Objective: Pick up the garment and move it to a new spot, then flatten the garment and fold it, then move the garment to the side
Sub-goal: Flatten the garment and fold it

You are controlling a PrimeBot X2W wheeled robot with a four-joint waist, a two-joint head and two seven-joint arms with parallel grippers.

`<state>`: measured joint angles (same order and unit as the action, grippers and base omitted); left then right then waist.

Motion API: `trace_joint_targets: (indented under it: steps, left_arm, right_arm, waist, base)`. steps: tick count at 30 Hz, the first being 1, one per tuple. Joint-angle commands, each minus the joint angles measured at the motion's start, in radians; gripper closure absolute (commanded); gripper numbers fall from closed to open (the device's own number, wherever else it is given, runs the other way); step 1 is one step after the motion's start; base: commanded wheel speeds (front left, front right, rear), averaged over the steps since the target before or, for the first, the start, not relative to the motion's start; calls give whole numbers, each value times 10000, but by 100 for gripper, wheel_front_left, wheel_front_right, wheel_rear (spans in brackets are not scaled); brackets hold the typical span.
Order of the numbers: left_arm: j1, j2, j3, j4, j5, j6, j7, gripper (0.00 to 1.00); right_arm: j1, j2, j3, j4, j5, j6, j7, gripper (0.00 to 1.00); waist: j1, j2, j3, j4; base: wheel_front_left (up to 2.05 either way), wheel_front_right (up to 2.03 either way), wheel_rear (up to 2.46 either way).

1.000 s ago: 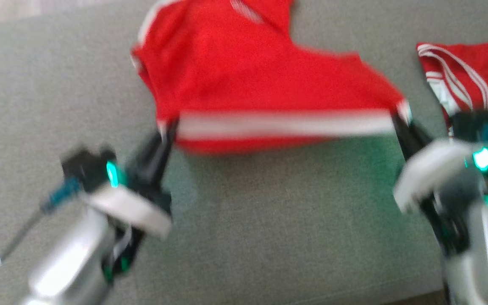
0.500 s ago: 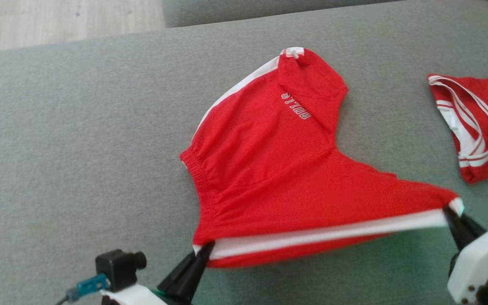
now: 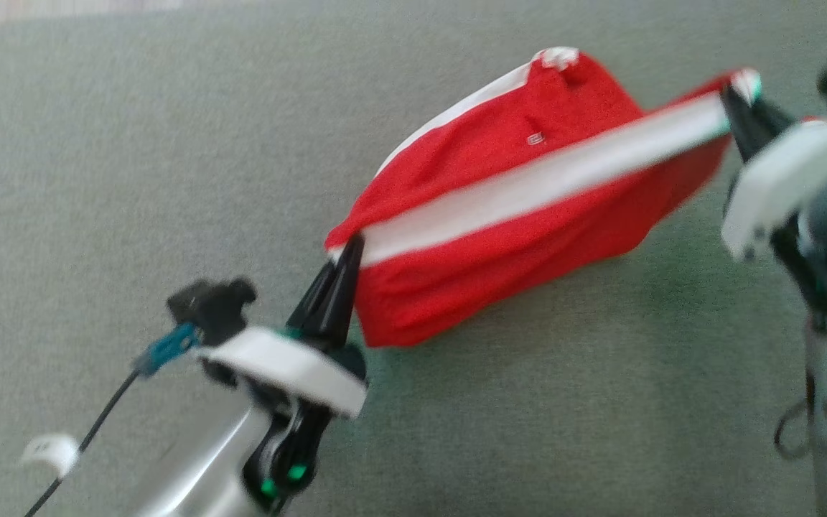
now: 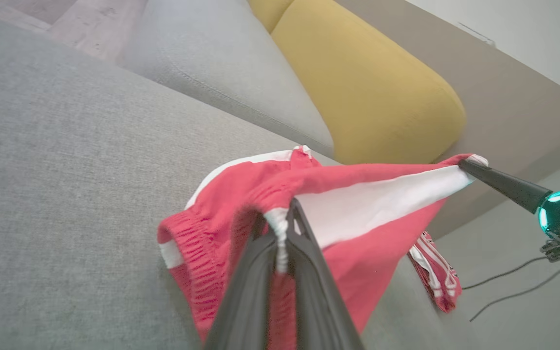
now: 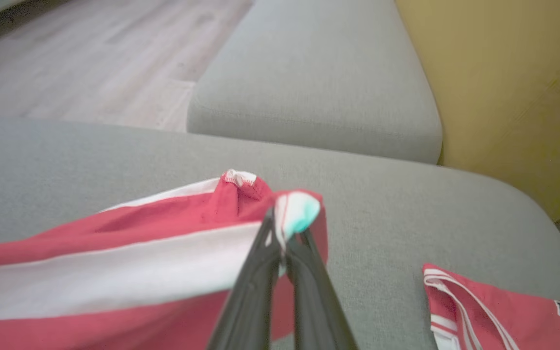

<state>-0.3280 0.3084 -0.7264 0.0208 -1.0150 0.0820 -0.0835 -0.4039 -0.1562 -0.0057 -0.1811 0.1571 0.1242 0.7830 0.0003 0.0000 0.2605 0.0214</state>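
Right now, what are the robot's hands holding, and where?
The red garment: left gripper pinches one end of its white stripe, right gripper the other end.

The red garment (image 3: 528,244) with a white stripe hangs stretched between my left claw (image 3: 349,248) and right claw (image 3: 731,97), pinched at each end, sagging below.

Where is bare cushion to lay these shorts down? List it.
Free: the grey cushion left of the red shorts, and its near strip between the left gripper and right gripper. Crowded: the right side, where another red garment lies.
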Motion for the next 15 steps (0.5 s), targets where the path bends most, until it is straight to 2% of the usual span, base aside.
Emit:
trace_joint_targets:
  steps: [1,9,14,15]
  left_arm:
    - [-716,-235,446,222,11,-67,-128,100]
    - [-2456,-1468,617,2531,217,-85,-601,100]
    - [-3092,-1915,498,3515,193,-418,-642,100]
    - [-3156,-1982,475,3653,153,-500,-645,100]
  right_arm:
    - [-965,-228,430,304,65,65,-121,100]
    - [-3680,-636,1017,3437,196,65,-846,100]
    - [-4427,-570,1196,5106,226,65,-1126,100]
    - [-4512,-520,1226,5359,274,65,-1239,57]
  waist:
    - [-3,0,448,364]
    - [-3,0,1371,909]
    - [-3,0,1669,1086]
    - [-3,0,1691,1103]
  base:
    - [0,0,0]
    - [0,0,0]
    - [0,0,0]
    - [0,0,0]
